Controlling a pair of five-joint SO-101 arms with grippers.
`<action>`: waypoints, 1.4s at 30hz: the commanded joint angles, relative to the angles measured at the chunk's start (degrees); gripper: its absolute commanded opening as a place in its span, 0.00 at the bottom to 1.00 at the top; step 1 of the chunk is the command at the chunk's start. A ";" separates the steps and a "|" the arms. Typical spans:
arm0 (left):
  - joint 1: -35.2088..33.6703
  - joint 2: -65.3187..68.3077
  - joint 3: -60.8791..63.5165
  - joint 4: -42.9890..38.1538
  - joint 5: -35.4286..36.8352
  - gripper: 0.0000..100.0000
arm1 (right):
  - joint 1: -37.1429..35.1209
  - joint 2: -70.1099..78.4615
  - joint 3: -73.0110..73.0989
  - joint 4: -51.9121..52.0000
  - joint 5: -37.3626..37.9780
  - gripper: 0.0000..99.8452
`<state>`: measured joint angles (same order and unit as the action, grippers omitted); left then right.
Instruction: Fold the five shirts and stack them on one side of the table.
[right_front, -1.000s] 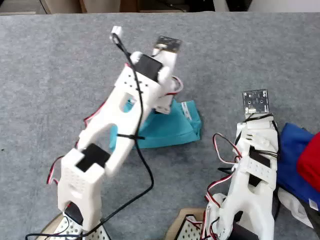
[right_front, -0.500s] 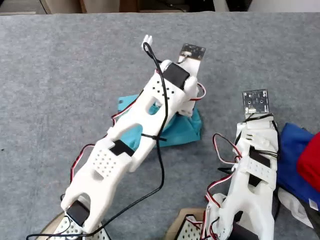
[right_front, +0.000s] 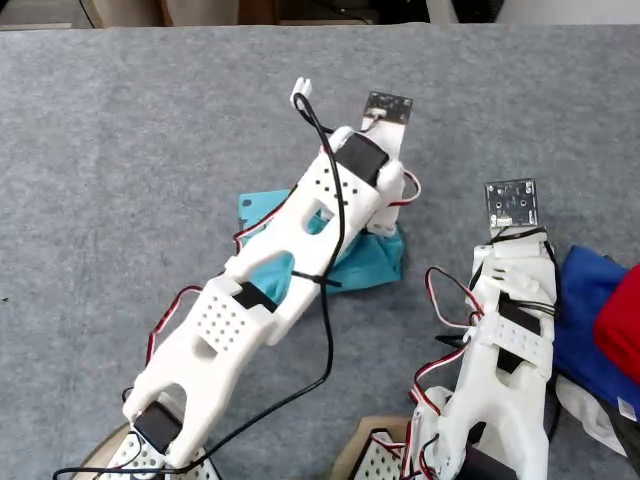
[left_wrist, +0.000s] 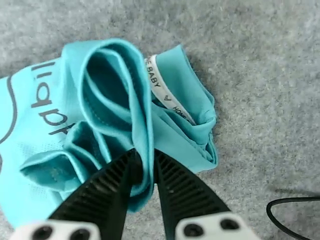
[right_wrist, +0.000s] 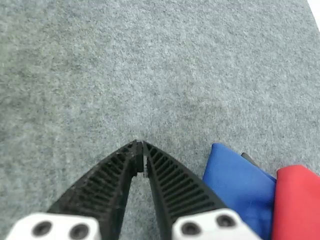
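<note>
A teal shirt (right_front: 355, 262) lies crumpled in the middle of the grey table, partly under the left arm. In the left wrist view my left gripper (left_wrist: 144, 162) is shut on a raised fold of the teal shirt (left_wrist: 110, 95), with the collar label beside it. In the high view the left gripper (right_front: 385, 215) sits over the shirt's right end. My right gripper (right_wrist: 140, 152) is shut on nothing, over bare carpet. In the high view the right arm (right_front: 510, 320) stands at the right, next to a blue shirt (right_front: 580, 320) with a red shirt (right_front: 622, 325) on it.
A white garment (right_front: 590, 415) lies under the blue one at the right edge. The grey carpeted table (right_front: 120, 150) has bare room on the left and at the back. A black cable (right_front: 300, 370) loops off the left arm.
The left arm has swung to the right across the teal shirt, with its gripper now at the shirt's right end. The right arm has not moved.
</note>
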<state>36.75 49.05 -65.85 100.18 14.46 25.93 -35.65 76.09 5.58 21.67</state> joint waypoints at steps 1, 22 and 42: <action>1.05 -1.19 -2.37 0.53 0.26 0.02 | 0.57 -1.63 0.13 -1.23 -0.09 0.01; -18.99 -7.60 -5.36 0.62 0.26 0.06 | -1.10 -1.80 -13.85 18.99 5.71 0.01; -38.59 -6.55 19.16 -7.03 0.26 0.02 | -44.53 35.03 -82.59 68.66 5.27 0.01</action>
<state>-0.26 45.36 -49.41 96.92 14.81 -13.54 -10.77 8.22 70.37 28.79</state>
